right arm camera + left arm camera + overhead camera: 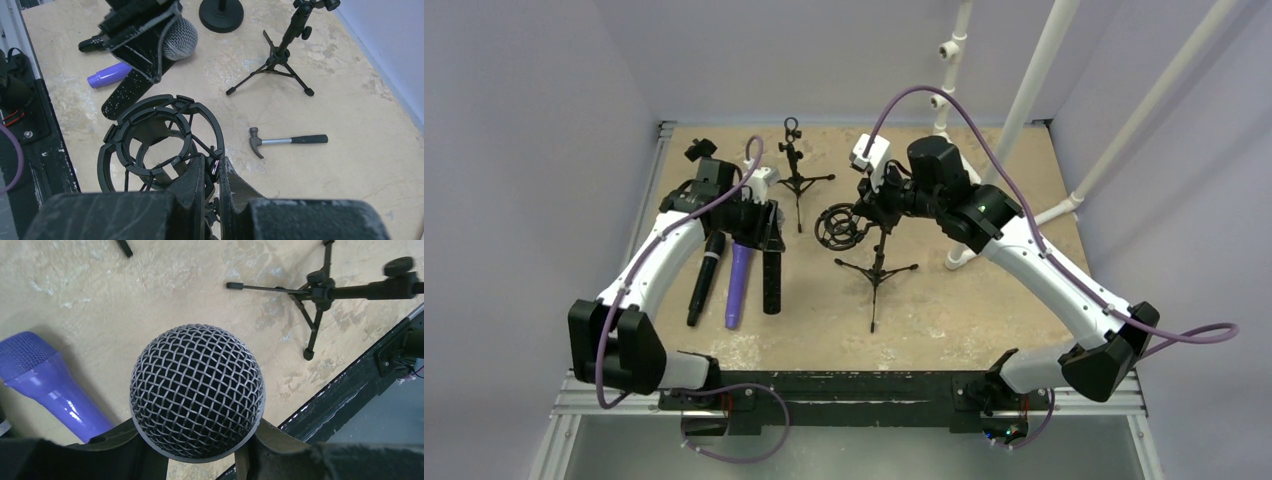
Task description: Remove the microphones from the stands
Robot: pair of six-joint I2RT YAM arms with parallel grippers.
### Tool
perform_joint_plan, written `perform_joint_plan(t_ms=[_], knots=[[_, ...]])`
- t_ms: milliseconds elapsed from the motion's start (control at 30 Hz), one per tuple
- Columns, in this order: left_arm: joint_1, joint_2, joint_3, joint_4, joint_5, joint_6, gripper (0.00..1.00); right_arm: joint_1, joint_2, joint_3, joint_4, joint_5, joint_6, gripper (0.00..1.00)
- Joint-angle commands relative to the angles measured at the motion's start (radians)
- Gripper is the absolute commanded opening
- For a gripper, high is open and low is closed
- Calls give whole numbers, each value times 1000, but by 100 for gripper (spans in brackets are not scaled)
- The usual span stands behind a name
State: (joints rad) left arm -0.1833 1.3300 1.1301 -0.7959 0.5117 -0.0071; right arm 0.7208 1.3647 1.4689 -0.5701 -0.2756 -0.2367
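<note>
Seeing your left gripper clamped on the microphone, well left of the empty shock mount, which your right gripper pinches.

Tan table seen from above — left gripper grips a black microphone beside a purple microphone; right gripper clasps the shock mount on the stand.

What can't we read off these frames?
Left wrist: microphone body hidden behind its mesh head and the left fingers.
Right wrist: stand below the shock mount hidden by the right fingers.
Top external: hammer not seen, likely under the right arm; back stand's clip too small to read.
</note>
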Motion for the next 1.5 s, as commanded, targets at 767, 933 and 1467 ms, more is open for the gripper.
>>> perform_joint_plan(t_ms=[767,933,1467], knots=[[31,473,137,-107,-130,-45,26,-34,-58,-69,-129,-141,0,0],[31,516,162,-122,-140,-45,35,-37,-59,-68,-128,-159,4,0],[31,547,199,-147,-144,-68,52,-53,-58,-64,-117,-196,17,0]])
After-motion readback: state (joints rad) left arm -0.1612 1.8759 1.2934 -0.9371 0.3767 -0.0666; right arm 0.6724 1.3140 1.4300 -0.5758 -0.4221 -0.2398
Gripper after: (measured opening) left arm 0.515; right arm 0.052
